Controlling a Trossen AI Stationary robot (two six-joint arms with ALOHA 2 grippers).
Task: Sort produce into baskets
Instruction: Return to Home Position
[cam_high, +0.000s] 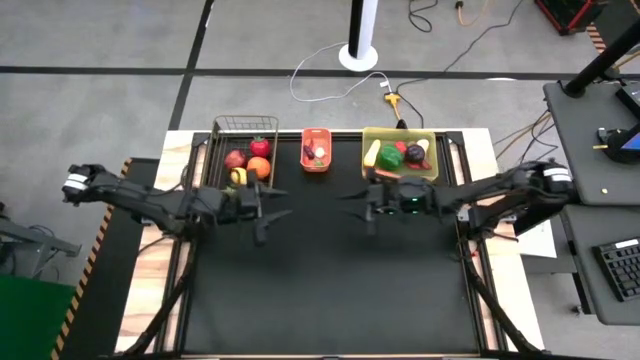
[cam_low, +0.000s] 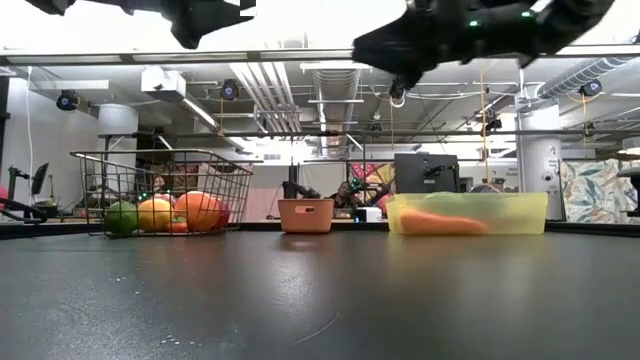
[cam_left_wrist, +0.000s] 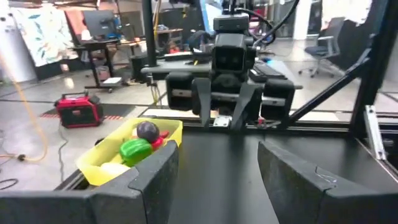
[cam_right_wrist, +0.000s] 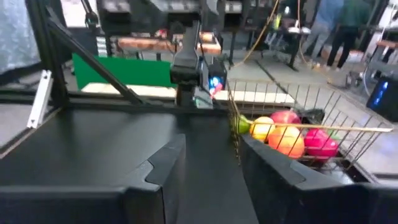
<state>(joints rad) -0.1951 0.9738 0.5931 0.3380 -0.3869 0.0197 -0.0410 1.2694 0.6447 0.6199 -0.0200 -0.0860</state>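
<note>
Now the produce (cam_high: 259, 166) sits sorted in the wire-mesh basket (cam_high: 245, 122), orange basket (cam_high: 304, 150) and yellow-green bin (cam_high: 366, 150) at the counter's (cam_high: 330, 290) far edge. The left end effector (cam_high: 278, 202) and right end effector (cam_high: 352, 205) hover empty, spread open, tips facing. Drawing each straight back, kept high, should clear the basket rims.

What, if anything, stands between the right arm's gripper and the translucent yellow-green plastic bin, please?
Nothing visible does: the right gripper, fingers open, hangs over bare black mat near the translucent yellow-green plastic bin.
</note>
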